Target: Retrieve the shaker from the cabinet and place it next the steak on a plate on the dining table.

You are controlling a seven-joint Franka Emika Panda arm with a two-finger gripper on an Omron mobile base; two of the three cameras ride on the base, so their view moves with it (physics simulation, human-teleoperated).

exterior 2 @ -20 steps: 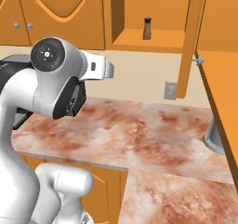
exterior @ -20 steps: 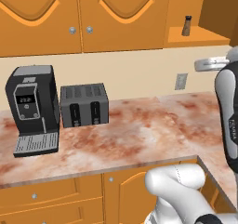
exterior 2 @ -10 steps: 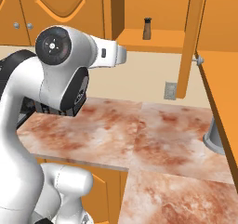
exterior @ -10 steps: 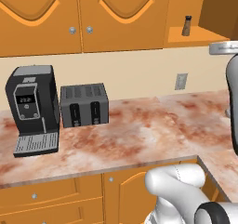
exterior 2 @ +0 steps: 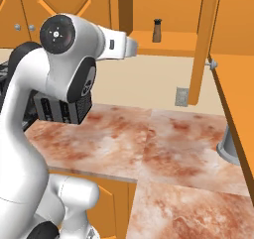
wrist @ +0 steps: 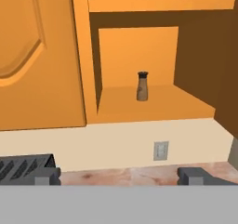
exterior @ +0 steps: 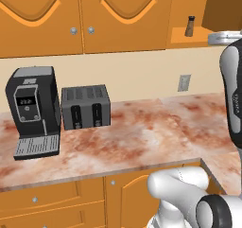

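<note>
Compared with a second ago, the white arm's forearm has swung further right and upward: in the left base view it now stands taller at the right edge, and in the right base view the wrist link has risen toward the open shelf. The base cameras have not shifted; the counter scene is unchanged.

The two-finger gripper (wrist: 118, 175) has its jaws wide apart, with nothing between them; one dark fingertip (wrist: 46, 175) sits at each lower corner of the hand view.

The small slim brown shaker with a darker top (wrist: 142, 86) stands upright on the bottom shelf of the orange wooden wall cabinet (wrist: 153, 102), whose right door is open. The shaker is well apart from the gripper, ahead of it and higher.

The black coffee machine (exterior: 34, 109) carries a small display with pale marks too small to read. No legible writing shows on the dark grey four-slot toaster (exterior: 86, 106) or the grey wall outlet (exterior: 184, 83).

The gripper itself is cut off at the right edge of the left base view. A grey rounded object (exterior 2: 232, 146) on the reddish-brown marbled counter (exterior 2: 163, 149) is partly hidden behind the open door.
</note>
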